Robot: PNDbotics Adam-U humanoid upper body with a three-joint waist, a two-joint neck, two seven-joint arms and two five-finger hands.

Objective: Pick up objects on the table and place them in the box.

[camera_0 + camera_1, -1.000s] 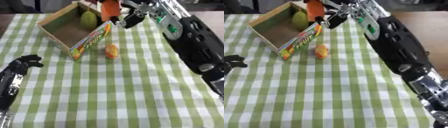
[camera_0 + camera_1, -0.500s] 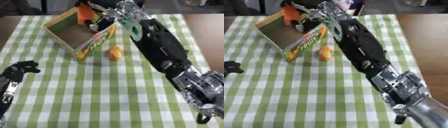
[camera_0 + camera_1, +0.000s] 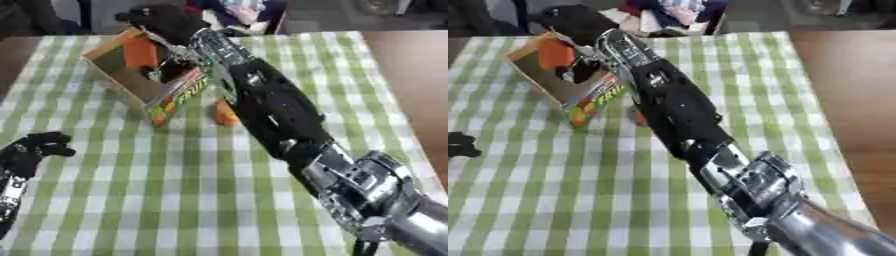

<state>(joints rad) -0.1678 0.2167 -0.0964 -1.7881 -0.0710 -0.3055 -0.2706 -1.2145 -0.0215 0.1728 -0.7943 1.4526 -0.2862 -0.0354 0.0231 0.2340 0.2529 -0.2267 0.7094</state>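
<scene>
Left eye view: green-checked tablecloth (image 3: 201, 200)

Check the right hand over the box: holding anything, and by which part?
Cannot tell. The right hand is over the box, with an orange object still at its fingers, but the fingers are not clear enough to see. The left hand holds nothing.

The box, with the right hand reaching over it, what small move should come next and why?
Probably let go and lift the right hand clear of the box. An orange object is still up at that hand's fingers, and another small orange object waits on the cloth beside the box. The left hand idles at the lower left.
</scene>
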